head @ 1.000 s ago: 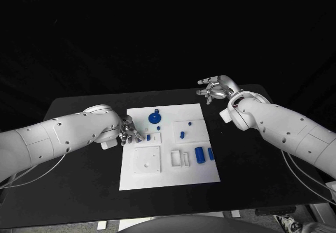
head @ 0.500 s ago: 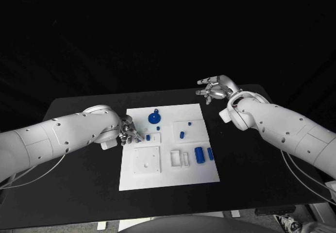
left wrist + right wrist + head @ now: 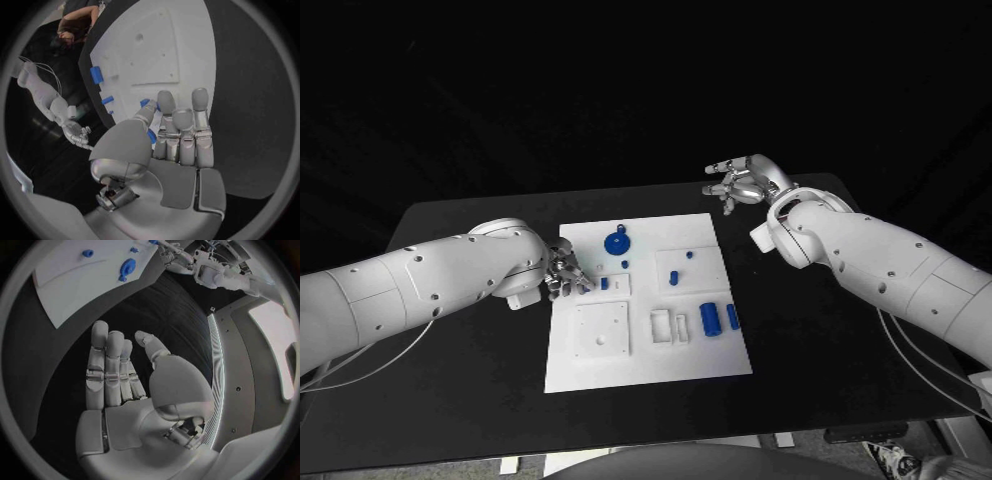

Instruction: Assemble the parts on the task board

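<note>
Hovering left hand (board unlettered)

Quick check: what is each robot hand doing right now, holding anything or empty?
Left robot hand: at the task board's left edge, pinching a small blue part.
Right robot hand: open, holding nothing, off the board.

Matt black table, matt white board, glossy blue parts, metallic hands.

The table looks dull and smooth. The task board is flat, matt white, like plastic. The small blue parts look like smooth, slightly shiny plastic. The left hand and right hand show satin silver metal; the arms have smooth glossy white shells.
</note>
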Robot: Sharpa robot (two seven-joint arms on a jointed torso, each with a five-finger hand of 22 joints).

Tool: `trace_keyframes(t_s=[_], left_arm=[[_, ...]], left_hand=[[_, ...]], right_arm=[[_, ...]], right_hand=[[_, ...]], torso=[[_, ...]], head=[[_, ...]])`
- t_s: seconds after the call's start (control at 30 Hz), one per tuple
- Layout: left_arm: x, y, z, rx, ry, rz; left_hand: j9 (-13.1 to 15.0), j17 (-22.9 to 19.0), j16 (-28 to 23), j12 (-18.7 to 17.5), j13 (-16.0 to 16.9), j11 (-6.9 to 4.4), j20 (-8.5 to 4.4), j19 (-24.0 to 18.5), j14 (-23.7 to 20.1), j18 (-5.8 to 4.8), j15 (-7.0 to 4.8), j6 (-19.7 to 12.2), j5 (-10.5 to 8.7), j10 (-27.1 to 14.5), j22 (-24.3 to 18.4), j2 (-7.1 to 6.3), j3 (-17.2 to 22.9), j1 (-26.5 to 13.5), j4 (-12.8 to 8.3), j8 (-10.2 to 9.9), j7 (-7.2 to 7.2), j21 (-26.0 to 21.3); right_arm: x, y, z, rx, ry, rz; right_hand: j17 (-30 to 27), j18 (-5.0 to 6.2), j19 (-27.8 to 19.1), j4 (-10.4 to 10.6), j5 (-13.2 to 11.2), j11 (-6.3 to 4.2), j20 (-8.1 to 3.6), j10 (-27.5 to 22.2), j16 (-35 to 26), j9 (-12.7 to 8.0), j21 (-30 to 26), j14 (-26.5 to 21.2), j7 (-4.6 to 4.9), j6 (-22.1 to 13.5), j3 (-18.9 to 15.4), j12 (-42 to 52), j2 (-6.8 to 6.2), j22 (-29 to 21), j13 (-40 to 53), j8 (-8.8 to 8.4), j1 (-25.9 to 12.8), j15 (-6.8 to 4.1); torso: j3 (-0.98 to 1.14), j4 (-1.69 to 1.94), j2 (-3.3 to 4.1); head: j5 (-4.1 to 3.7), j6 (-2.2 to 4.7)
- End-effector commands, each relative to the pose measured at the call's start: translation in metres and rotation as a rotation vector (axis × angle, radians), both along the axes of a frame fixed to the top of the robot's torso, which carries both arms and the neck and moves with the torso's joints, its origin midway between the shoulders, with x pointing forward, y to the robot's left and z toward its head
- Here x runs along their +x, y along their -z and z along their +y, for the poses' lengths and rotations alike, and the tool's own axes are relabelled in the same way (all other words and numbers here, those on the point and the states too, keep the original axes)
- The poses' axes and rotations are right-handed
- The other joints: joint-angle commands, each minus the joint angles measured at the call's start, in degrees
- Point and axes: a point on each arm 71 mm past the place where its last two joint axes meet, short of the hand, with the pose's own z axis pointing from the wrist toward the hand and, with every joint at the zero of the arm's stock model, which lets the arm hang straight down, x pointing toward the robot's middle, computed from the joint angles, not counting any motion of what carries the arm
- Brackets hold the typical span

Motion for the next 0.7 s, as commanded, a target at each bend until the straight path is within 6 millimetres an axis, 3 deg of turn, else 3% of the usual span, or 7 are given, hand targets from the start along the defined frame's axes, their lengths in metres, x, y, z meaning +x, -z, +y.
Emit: trace_keyframes(t_s=[0.03, 0.7], left_arm=[[-0.0022, 0.0034, -0.0041, -0.02, -0.001, -0.022], [-0.004, -0.0045, -0.0069, -0.022, 0.011, -0.045]], left_hand=[[-5.4, 0.2, 0.3, -0.2, -0.2, -0.02, 0.31, 0.1, 0.4, 0.63, 0.04, 0.4, 0.31, 1.8, 1.1, 1.79, 5.7, 1.0, -4.9, 0.3, 0.03, 0.5], [-3.6, 0.6, 0.4, -0.3, -0.4, -0.26, 0.34, 0.1, 0.9, 0.77, 0.04, 1.0, 1.07, 2.0, 1.1, 1.7, 7.1, 1.2, -6.1, 0.6, -0.21, 1.1]], right_arm=[[-0.0002, 0.0, 0.0015, -0.002, -0.013, -0.001], [0.0003, 0.001, -0.0012, -0.005, -0.009, 0.003]], right_hand=[[0.0, 0.3, -0.4, 0.2, 0.3, -0.03, -0.1, 0.0, -0.3, -0.1, 0.1, 0.0, 0.11, 0.0, 0.2, -0.3, -0.26, -0.1, 0.0, -0.33, -0.3, -0.09], [0.0, 0.28, -0.4, 0.3, 0.4, -0.03, -0.09, 0.0, -0.3, -0.1, 0.1, 0.0, 0.09, -0.1, 0.0, -0.3, -0.24, -0.2, 0.0, -0.34, -0.4, -0.08]], torso=[[0.01, 0.03, -0.01], [-0.08, 0.17, -0.01]], head=[[-0.04, 0.0], [0.09, -0.08]])
